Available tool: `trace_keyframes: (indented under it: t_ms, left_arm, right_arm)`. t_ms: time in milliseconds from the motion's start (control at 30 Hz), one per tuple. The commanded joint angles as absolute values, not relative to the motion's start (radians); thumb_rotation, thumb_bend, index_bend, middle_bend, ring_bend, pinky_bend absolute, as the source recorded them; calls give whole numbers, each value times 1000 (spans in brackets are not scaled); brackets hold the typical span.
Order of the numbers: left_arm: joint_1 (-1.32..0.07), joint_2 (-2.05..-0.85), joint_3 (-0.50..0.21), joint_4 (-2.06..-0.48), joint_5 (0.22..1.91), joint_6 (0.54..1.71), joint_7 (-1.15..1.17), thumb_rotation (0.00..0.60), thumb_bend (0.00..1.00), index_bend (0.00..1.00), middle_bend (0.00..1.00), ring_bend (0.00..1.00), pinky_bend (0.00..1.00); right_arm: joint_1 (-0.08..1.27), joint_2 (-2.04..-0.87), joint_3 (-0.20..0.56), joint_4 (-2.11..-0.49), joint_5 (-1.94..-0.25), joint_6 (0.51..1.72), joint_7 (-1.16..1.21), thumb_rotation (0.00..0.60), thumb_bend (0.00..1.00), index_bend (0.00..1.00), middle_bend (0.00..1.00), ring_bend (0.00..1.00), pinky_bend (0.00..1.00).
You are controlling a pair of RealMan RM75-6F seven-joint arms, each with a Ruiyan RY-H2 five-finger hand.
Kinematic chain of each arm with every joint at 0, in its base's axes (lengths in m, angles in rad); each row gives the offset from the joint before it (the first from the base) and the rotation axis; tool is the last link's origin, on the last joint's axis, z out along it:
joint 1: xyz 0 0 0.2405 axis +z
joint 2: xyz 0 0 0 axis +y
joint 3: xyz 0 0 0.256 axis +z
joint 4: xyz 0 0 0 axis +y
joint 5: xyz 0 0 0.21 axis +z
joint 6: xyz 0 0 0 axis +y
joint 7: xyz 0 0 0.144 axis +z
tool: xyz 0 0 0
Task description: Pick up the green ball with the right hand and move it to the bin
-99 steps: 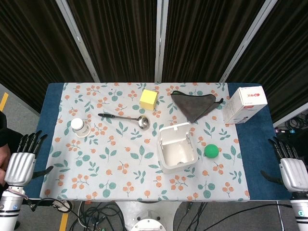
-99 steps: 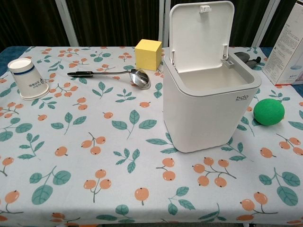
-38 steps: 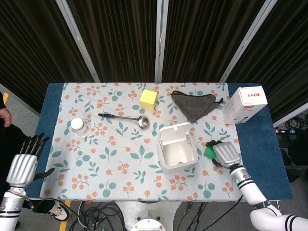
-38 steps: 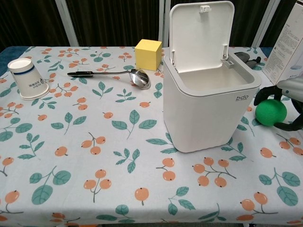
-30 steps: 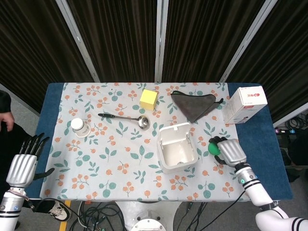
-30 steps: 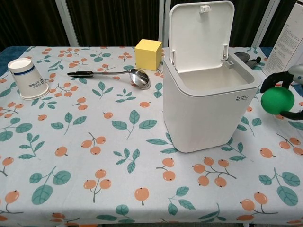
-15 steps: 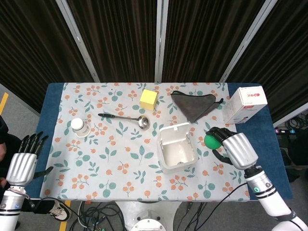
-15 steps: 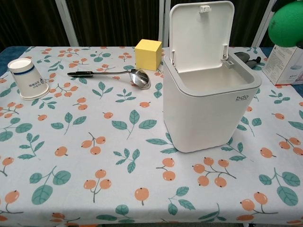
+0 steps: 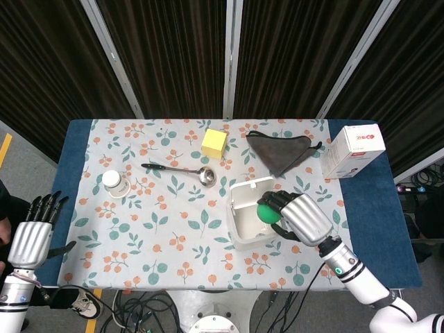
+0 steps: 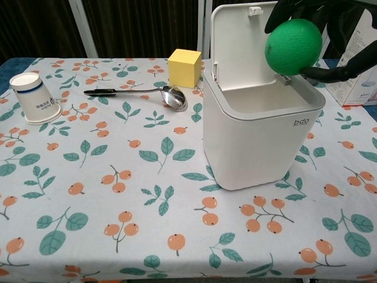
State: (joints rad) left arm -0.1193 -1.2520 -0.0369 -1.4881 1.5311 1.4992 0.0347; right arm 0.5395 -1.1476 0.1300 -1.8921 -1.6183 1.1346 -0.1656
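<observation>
Hovering over the open white bin (image 9: 241, 232), the right hand (image 9: 295, 215) has its dark fingers (image 10: 339, 69) wrapped round the green ball (image 10: 293, 46), which is clear of the desk (image 9: 173, 229) and up in the air. From the chest view the ball sits in front of the raised lid (image 10: 247, 35), above the right-hand part of the bin's mouth; from the head view it looks to be over the opening too, though I can't say how squarely. So the pick-up looks done and the carry nearly so. What's left, as I judge it, is letting go so the ball drops inside, perhaps after lowering a touch. The risk I'd watch is the ball clipping the rim or the lid hinge and bouncing out.

The left hand (image 9: 31, 236) hangs off the near left corner of the desk, fingers apart, holding nothing. The yellow cube (image 9: 214, 143), ladle (image 9: 182, 171), paper cup (image 9: 114, 182) and carton (image 9: 354, 150) stand well apart from the bin; the grey cloth lies close behind it.
</observation>
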Motion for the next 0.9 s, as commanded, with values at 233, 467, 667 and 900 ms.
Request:
trace_keyframes:
  t_ms: [233,467,667,900]
  left_arm:
    - [-116,-1254,-37,-1480,1532,1503,25,600,0,100,36,0,23]
    - [-114,-1250,-37,-1484,1534,1510,26,600,0,100,36,0,23]
    - [-114,-1245,-39,-1492,1536,1512,29,600,0,100,36,0,23]
    - [-118,-1232,-43,-1517,1540,1515,50,600,0,100,37,0,22]
  right_arm:
    - [551,-1140,110,-1889,-1631,1123,-116,600,0,7,67,0,178]
    - [471,-1092,85,-1873,-1678,1264,-96,600,0,0,79,0,170]
    - [293,-1056,30,-1755,-1670,1494,-27,600,0,0,99,0,170]
    - [160,-1086,3,-1552,-1477,1511,56,600,3,0,20,0,51]
